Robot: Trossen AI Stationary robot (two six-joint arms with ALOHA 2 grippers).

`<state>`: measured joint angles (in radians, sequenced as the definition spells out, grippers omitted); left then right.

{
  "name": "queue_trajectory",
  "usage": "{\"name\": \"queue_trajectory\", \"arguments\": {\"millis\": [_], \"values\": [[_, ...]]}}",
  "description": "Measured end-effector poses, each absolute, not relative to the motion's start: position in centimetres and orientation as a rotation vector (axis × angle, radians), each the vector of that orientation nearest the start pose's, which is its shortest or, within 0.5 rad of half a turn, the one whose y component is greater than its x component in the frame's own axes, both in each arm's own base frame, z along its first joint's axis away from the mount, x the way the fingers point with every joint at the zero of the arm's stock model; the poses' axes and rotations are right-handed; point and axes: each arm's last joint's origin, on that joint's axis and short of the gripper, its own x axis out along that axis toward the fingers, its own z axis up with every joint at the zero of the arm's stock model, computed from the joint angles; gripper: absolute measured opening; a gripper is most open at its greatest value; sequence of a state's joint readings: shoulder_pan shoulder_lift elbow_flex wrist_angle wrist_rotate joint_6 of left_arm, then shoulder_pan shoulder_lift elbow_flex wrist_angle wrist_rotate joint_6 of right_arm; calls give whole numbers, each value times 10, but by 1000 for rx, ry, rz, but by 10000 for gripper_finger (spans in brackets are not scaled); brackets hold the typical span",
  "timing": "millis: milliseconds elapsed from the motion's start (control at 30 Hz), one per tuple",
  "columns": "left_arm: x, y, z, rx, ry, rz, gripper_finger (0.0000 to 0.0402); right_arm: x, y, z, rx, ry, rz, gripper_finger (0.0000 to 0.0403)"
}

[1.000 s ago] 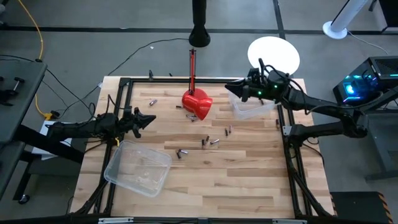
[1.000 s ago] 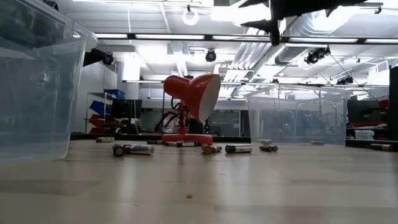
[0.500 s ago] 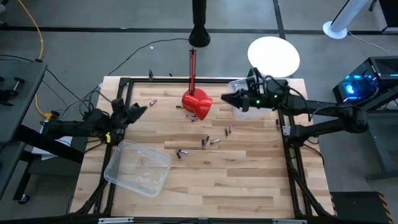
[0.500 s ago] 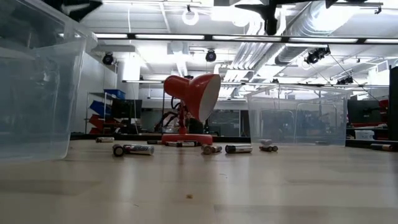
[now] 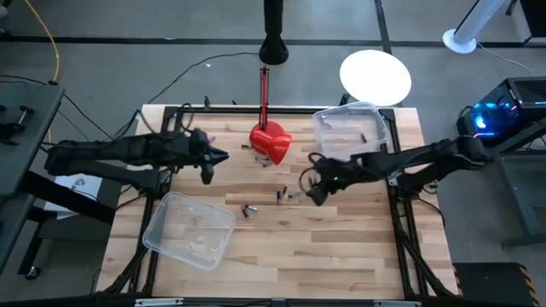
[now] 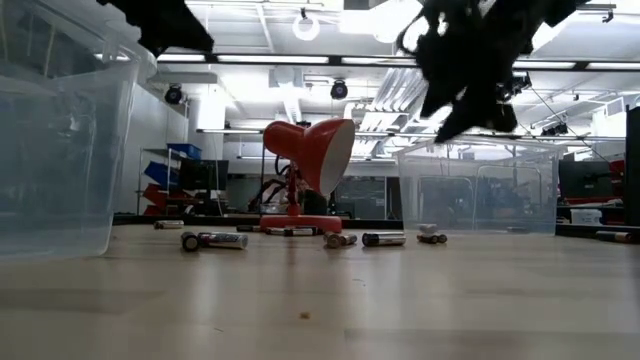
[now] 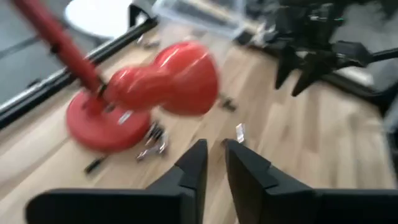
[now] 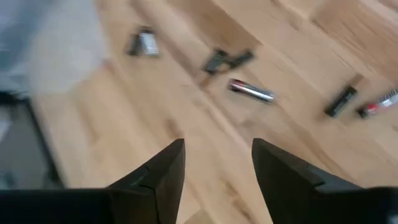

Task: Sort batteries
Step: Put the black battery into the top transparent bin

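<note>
Several small batteries lie on their sides on the wooden table: two [image 5: 248,209] toward the near side, a pair [image 5: 287,195] at the middle, one [image 5: 312,179] just beyond, and more near the red lamp's base [image 5: 252,147]. My right gripper [image 5: 310,189] hangs open over the middle pair, tipped downward, with nothing between its fingers [image 8: 163,171]; batteries [image 8: 251,91] lie on the wood ahead of it. My left gripper [image 5: 217,158] hovers left of the lamp, its fingers [image 7: 196,165] a narrow gap apart and holding nothing.
A red desk lamp [image 5: 271,141] stands at the far middle, its shade drooping over the table. One clear bin [image 5: 189,228] sits at the near left. Another clear bin [image 5: 350,128] sits at the far right. A black frame [image 5: 399,213] edges the table.
My right gripper has swung from over the far-right bin toward the table's middle and near edge, dropping and tipping its fingers downward over the batteries. My left gripper has risen and reached toward the lamp. No battery has moved.
</note>
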<state>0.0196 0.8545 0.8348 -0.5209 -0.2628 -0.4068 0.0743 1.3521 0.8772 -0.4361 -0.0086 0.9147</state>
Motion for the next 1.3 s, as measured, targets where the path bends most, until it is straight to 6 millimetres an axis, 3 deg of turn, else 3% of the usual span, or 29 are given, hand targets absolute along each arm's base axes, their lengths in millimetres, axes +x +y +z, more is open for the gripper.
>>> {"name": "queue_trajectory", "arguments": {"millis": [133, 267, 433, 567, 833, 1300], "values": [[183, 12, 302, -356, 503, 433, 87, 284, 20, 202, 833, 928, -477, 159], [188, 13, 297, -359, 525, 451, 106, 305, 14, 191, 797, 973, -643, 138], [189, 15, 296, -356, 528, 464, 113, 328, 2, 178, 675, 1095, -845, 129], [187, 18, 297, -350, 524, 475, 113, 340, -8, 163, 668, 1182, -878, 129], [187, 26, 298, -337, 518, 494, 113, 332, -22, 155, 677, 1239, -998, 129], [186, 31, 298, -384, 521, 479, 113, 338, -28, 149, 717, 1232, -943, 129]]}}
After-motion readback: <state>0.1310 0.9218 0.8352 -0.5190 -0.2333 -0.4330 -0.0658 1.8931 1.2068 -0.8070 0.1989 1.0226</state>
